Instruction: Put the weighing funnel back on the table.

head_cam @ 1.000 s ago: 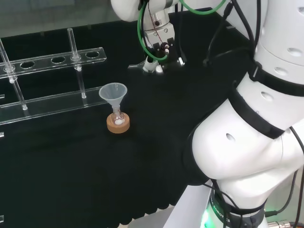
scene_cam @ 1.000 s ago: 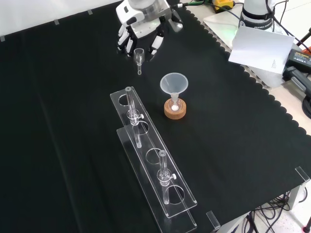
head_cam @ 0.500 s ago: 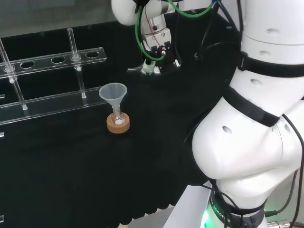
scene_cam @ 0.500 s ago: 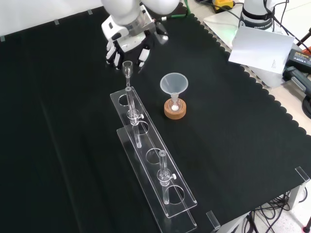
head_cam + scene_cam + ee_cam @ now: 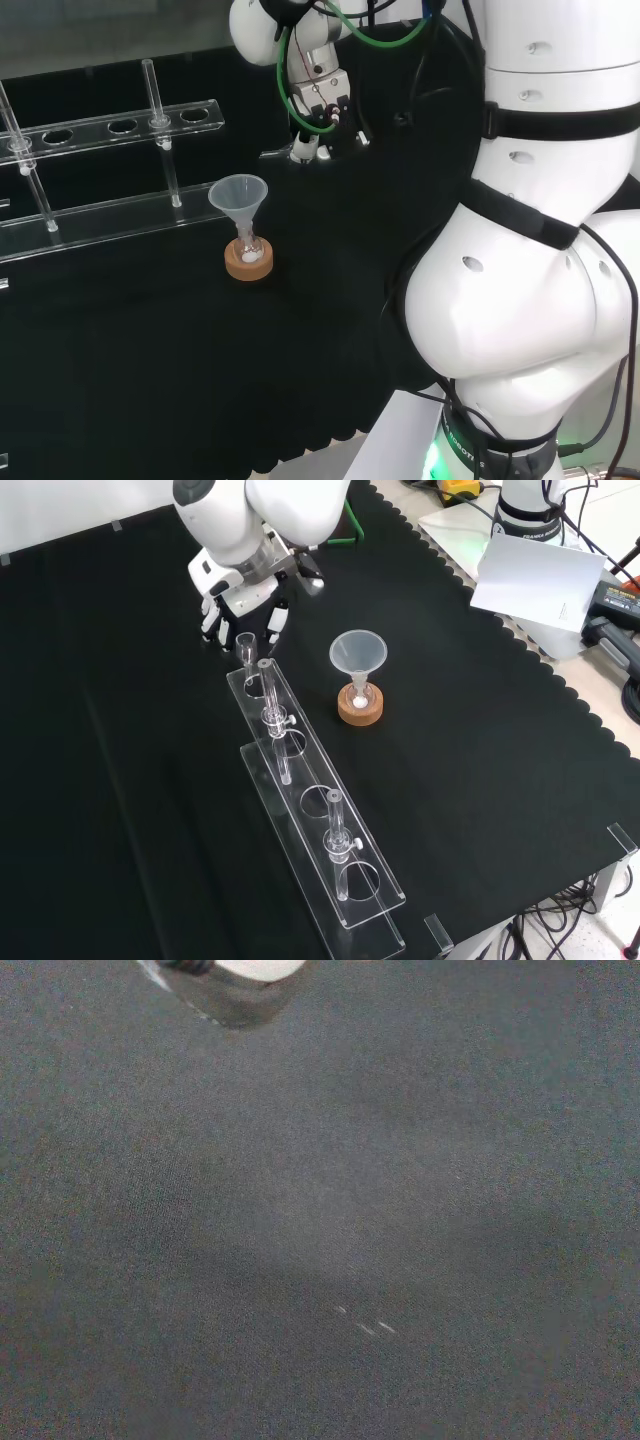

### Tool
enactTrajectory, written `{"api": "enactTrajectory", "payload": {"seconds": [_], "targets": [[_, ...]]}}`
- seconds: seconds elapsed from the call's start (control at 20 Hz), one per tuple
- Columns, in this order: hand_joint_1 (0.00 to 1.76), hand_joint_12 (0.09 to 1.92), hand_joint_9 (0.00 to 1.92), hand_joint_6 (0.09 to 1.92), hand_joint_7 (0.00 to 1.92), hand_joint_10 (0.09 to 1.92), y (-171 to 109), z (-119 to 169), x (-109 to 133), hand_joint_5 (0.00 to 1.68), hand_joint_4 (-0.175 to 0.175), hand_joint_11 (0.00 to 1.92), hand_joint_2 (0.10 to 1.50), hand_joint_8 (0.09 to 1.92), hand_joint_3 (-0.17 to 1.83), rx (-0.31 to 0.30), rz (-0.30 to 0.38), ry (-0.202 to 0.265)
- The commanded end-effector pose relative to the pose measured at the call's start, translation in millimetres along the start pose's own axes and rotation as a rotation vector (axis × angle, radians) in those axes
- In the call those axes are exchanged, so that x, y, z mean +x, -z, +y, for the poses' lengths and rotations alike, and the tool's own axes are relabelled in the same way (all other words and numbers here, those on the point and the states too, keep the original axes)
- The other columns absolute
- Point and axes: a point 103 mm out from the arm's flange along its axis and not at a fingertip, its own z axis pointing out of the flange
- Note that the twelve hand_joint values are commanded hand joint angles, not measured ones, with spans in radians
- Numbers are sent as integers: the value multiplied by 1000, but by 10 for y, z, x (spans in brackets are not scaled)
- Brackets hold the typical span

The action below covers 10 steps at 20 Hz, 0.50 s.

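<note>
In the front view, the hand pinches the weighing funnel, which hangs mouth-up at its 6 o'clock, just beside the 12 o'clock end of a clear rack. At the hand's 4 o'clock stands the funnel. The piece appears clear of the surface; lowering and release are judged still to do.

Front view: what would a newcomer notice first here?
The robot hand at the upper left of the front view, holding the small clear weighing funnel by the upper end of the long clear tube rack. Next comes the big funnel, standing mouth up in a small flask on a cork ring, right of the rack.
</note>
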Motion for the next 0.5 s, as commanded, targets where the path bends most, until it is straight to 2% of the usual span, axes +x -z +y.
{"api": "enactTrajectory", "payload": {"seconds": [0.05, 0.5], "targets": [[1125, 1078, 854, 426, 497, 344, -109, 158, 54, 1340, 175, 714, 1050, 640, -175, 5, -9, 51], [1124, 1076, 854, 433, 496, 346, -252, 276, 116, 1337, 175, 728, 1051, 641, -175, 21, -13, 75]]}}
